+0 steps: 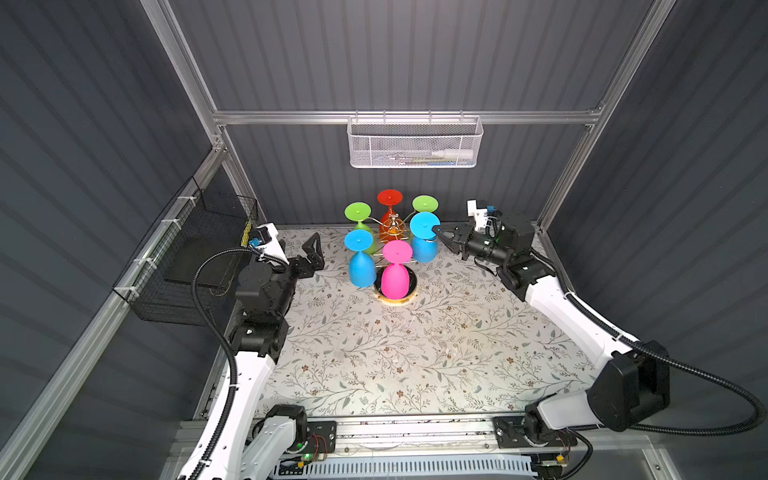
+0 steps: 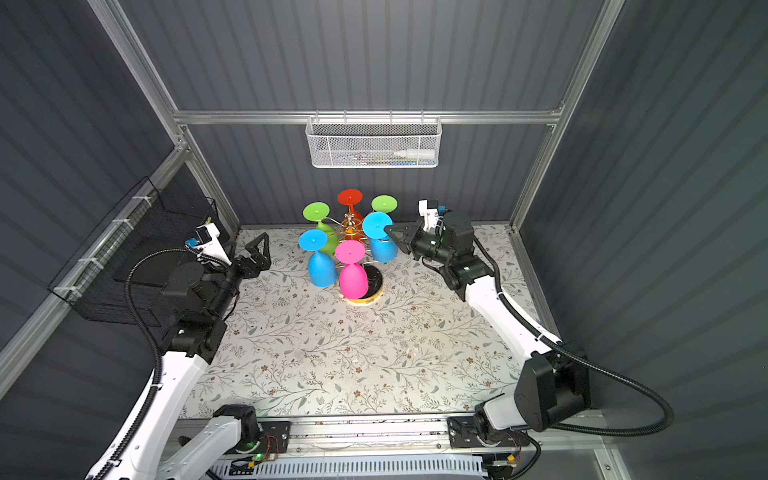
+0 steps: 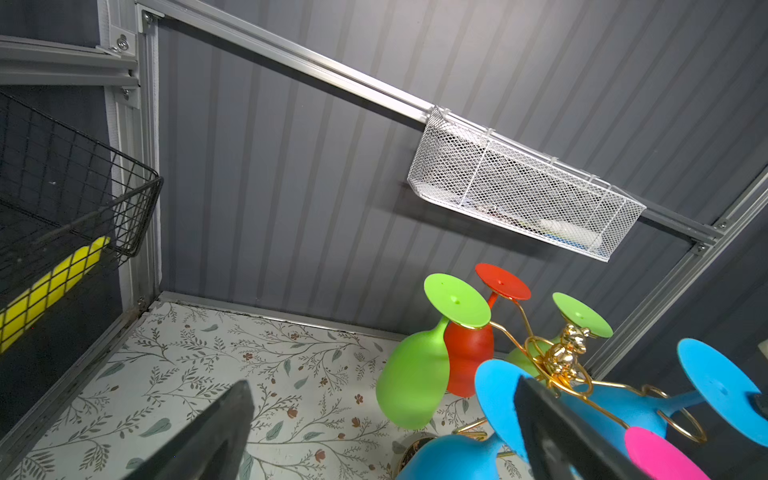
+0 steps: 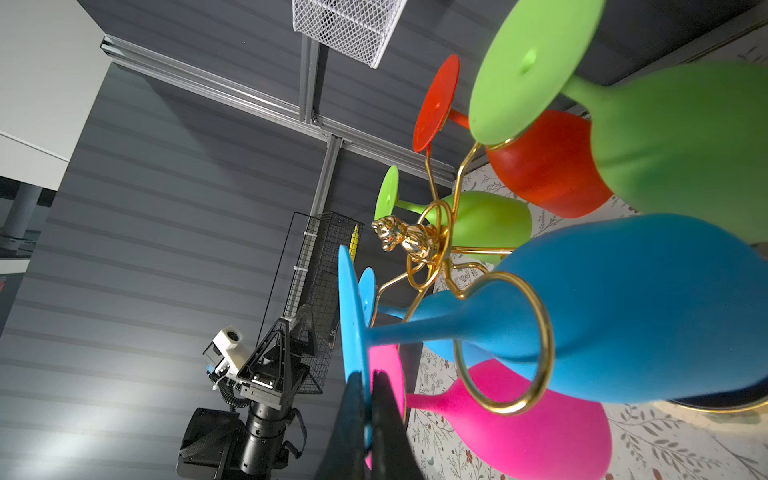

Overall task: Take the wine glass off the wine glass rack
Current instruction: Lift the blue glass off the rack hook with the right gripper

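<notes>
The wine glass rack, gold wire on a round black base, stands near the back wall with several coloured glasses hanging bowl-down. My right gripper is shut on the foot rim of the blue wine glass on the rack's right side. Its stem still sits in a gold ring. My left gripper stands open and empty, left of the rack, near a second blue glass.
Pink, red and two green glasses also hang on the rack. A white mesh basket hangs on the back wall. A black wire basket is fixed to the left wall. The floral mat covers the table.
</notes>
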You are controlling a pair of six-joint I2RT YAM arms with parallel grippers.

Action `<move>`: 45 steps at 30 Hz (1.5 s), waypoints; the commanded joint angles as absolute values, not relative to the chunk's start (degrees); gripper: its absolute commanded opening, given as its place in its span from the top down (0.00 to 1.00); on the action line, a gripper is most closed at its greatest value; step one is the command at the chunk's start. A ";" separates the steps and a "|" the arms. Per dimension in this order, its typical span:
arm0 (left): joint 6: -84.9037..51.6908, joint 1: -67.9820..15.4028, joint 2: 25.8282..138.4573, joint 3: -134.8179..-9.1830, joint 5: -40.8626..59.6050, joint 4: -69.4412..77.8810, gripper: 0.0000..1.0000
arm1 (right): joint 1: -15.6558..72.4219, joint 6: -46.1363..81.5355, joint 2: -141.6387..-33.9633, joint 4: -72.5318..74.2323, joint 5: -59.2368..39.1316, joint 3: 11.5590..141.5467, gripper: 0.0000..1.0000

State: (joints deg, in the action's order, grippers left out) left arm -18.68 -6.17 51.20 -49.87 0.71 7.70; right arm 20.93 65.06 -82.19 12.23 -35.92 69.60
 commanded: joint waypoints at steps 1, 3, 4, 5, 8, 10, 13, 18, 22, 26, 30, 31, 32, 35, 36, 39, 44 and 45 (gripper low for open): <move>-18.02 -5.80 50.19 -49.59 1.67 7.78 0.00 | 21.87 62.55 -81.94 9.42 -33.50 71.55 1.00; -18.02 -5.80 50.10 -49.45 1.67 7.73 0.00 | 22.06 61.90 -81.74 8.26 -32.34 71.65 1.00; -18.03 -5.80 50.10 -49.43 1.67 7.73 0.00 | 22.08 61.57 -81.67 7.54 -31.77 71.75 1.00; -18.02 -5.80 50.10 -49.39 1.67 7.73 0.00 | 22.21 61.28 -81.69 7.01 -31.35 71.93 1.00; -18.08 -5.84 50.02 -49.32 1.67 7.83 0.00 | 22.45 60.70 -81.88 6.06 -30.57 72.16 1.00; -18.10 -5.80 50.04 -49.26 1.67 7.82 0.00 | 22.66 60.12 -82.02 5.29 -29.90 72.57 1.00; -18.12 -5.80 49.93 -49.30 1.78 7.83 0.00 | 22.89 60.07 -82.48 5.27 -29.45 72.81 1.00; -18.15 -5.80 49.83 -49.23 1.76 7.91 0.00 | 23.55 60.12 -83.05 5.62 -28.59 73.66 1.00; -18.32 -5.80 49.78 -49.23 1.94 7.95 0.00 | 24.08 60.54 -83.66 5.12 -27.26 74.60 1.00; -18.27 -5.80 49.64 -49.15 1.89 7.95 0.00 | 25.00 60.26 -83.67 4.11 -24.92 75.23 1.00; -18.11 -5.80 49.40 -49.05 1.84 7.91 0.00 | 25.75 59.51 -83.98 2.75 -23.75 76.16 1.00; -18.11 -5.80 49.44 -49.09 1.86 7.91 0.00 | 25.90 59.44 -84.18 2.65 -23.69 76.35 1.00; -18.12 -5.81 49.36 -49.09 1.86 7.91 0.00 | 26.05 59.41 -84.37 2.49 -23.56 76.46 1.00; -18.11 -5.80 49.23 -49.10 1.85 7.91 0.00 | 26.41 59.16 -84.71 1.96 -22.89 76.94 1.00; -18.11 -5.80 49.30 -49.06 1.85 7.91 0.00 | 26.50 58.94 -84.81 1.62 -22.54 77.05 1.00; -18.15 -5.80 49.05 -48.96 1.85 7.91 0.00 | 26.93 58.04 -84.86 0.41 -21.08 77.59 1.00; -18.11 -5.80 48.91 -48.90 1.76 8.00 0.00 | 27.20 56.98 -85.58 -0.65 -19.95 78.35 1.00; -18.12 -5.82 48.79 -48.89 1.76 8.00 0.00 | 27.27 57.00 -85.84 -0.70 -20.08 78.42 1.00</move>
State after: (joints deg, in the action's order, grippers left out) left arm -18.68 -6.17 49.80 -49.76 1.13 7.70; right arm 26.81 58.43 -85.03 -0.38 -20.80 76.16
